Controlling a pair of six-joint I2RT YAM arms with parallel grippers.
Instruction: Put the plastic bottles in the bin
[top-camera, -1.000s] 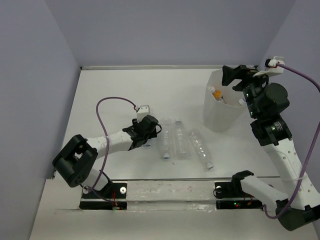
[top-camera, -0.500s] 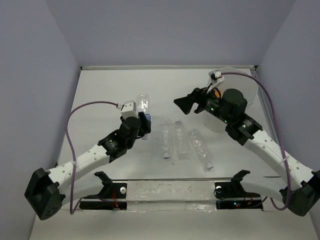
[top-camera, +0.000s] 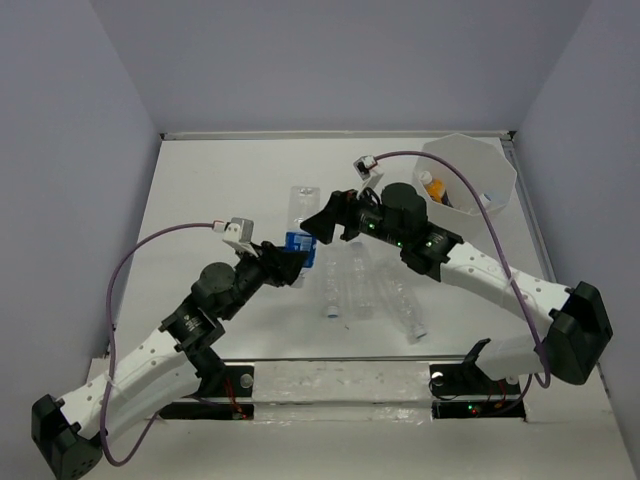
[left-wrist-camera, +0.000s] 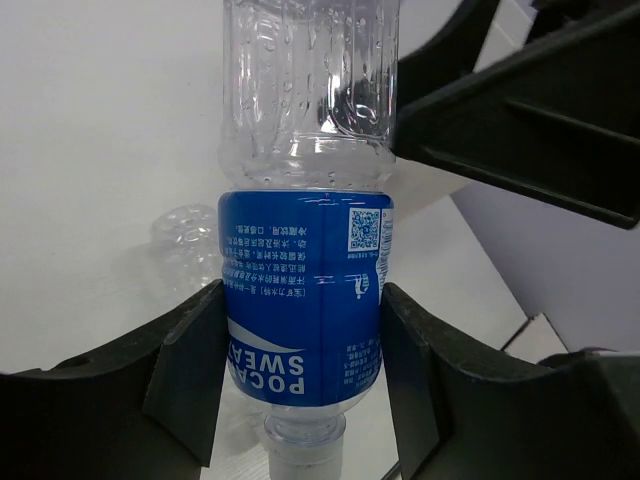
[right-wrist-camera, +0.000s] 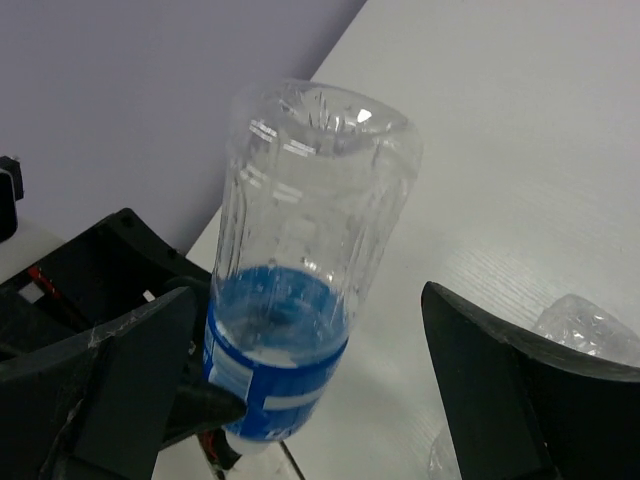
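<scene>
My left gripper (top-camera: 294, 260) is shut on the blue-labelled bottle (top-camera: 298, 240), held off the table with its cap end down. In the left wrist view its fingers (left-wrist-camera: 190, 370) press both sides of the blue label (left-wrist-camera: 305, 300). My right gripper (top-camera: 322, 226) is open right beside that bottle's clear upper part. In the right wrist view its jaws stand wide on either side of the bottle (right-wrist-camera: 300, 280), and the right one is clearly apart from it. Three clear bottles (top-camera: 360, 285) lie on the table. The bin (top-camera: 497, 200) stands at the back right with an orange-yellow bottle (top-camera: 432, 187) inside.
The three lying bottles stretch from the centre (top-camera: 333, 288) to the right (top-camera: 402, 298), under the right arm. A clear bottle end (right-wrist-camera: 590, 330) shows low in the right wrist view. Purple walls close in the white table on three sides.
My left arm lifted the blue-labelled bottle. My right arm swung left from the bin, open, to the held bottle.
</scene>
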